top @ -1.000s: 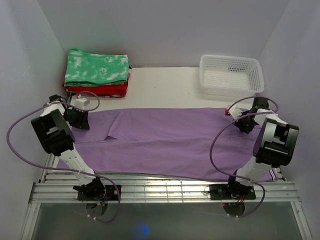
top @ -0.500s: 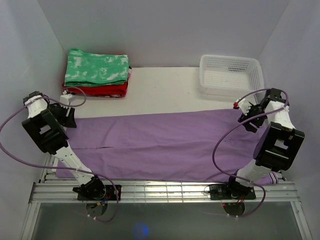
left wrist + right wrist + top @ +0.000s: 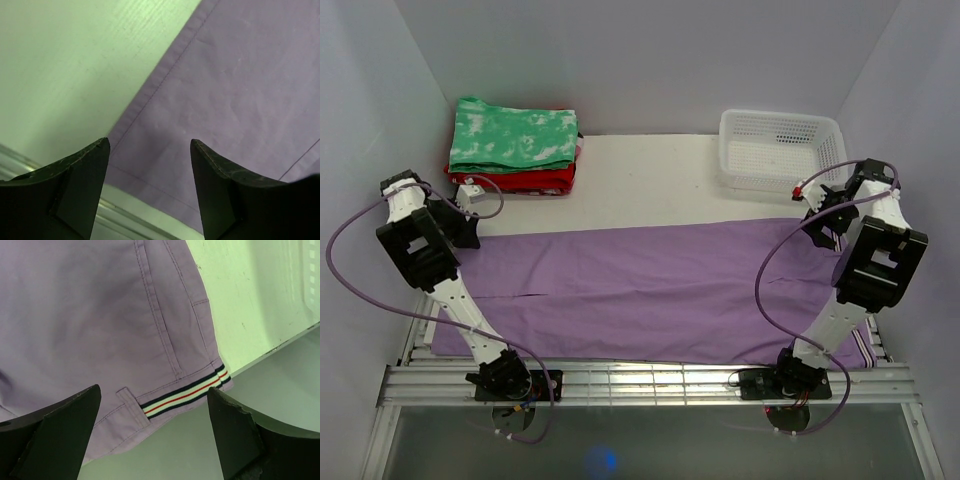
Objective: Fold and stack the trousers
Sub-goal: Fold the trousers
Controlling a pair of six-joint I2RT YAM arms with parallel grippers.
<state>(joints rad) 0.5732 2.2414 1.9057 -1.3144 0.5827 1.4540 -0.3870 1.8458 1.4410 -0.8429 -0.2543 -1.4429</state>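
Left gripper [image 3: 148,142] and right gripper [image 3: 153,390] both wide and empty, the trousers [image 3: 650,280] spread flat just below them.

Left gripper [image 3: 148,142]: both dark fingers [image 3: 75,190] spread wide, gripping nothing. Below the gap lies a corner of the lavender trousers [image 3: 235,90], flat on the pale table [image 3: 75,65]. The stitched hem runs diagonally from upper right to lower left.

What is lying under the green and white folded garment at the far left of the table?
A red folded garment lies under the green-and-white garment; only its near edge shows. The rest of it, and anything below, is covered.
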